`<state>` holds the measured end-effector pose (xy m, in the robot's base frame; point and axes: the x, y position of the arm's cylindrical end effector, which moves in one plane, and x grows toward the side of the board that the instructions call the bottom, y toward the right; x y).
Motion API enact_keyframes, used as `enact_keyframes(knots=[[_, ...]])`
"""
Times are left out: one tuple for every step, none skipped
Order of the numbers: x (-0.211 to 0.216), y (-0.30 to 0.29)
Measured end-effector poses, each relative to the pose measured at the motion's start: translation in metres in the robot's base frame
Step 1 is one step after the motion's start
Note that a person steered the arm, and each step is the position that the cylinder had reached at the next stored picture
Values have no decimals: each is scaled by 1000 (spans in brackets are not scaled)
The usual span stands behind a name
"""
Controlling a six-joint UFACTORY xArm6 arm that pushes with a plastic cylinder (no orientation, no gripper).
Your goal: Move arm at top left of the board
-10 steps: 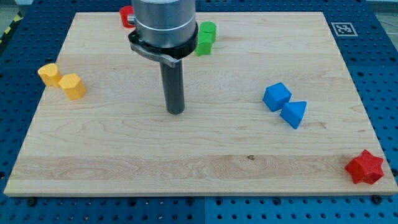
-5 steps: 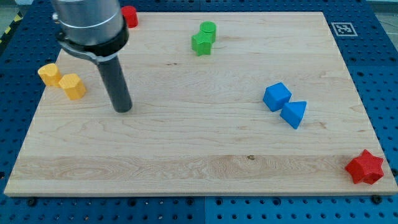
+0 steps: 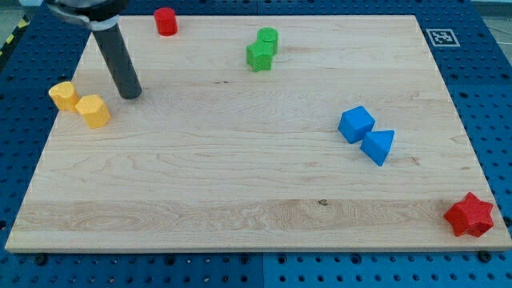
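My tip (image 3: 131,94) rests on the wooden board (image 3: 240,168) in its upper left part. It stands just right of and slightly above the two yellow blocks, a yellow block (image 3: 94,110) and a smaller yellow one (image 3: 63,94) to its left, without touching them. The red cylinder (image 3: 166,21) sits at the top edge, up and right of the tip. The rod rises toward the view's top left corner.
Two green blocks (image 3: 262,50) touch each other at the top middle. A blue cube (image 3: 356,124) and a blue triangular block (image 3: 378,146) sit together at the right. A red star (image 3: 469,215) lies at the bottom right corner.
The rod has swept from the board's middle leftward and upward to the upper left area. No block has moved.
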<state>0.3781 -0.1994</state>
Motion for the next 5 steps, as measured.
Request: enact_keyframes(knots=[[-6,-16],[-12,-54],[-23,-94],[-33,-105],[-52,-106]])
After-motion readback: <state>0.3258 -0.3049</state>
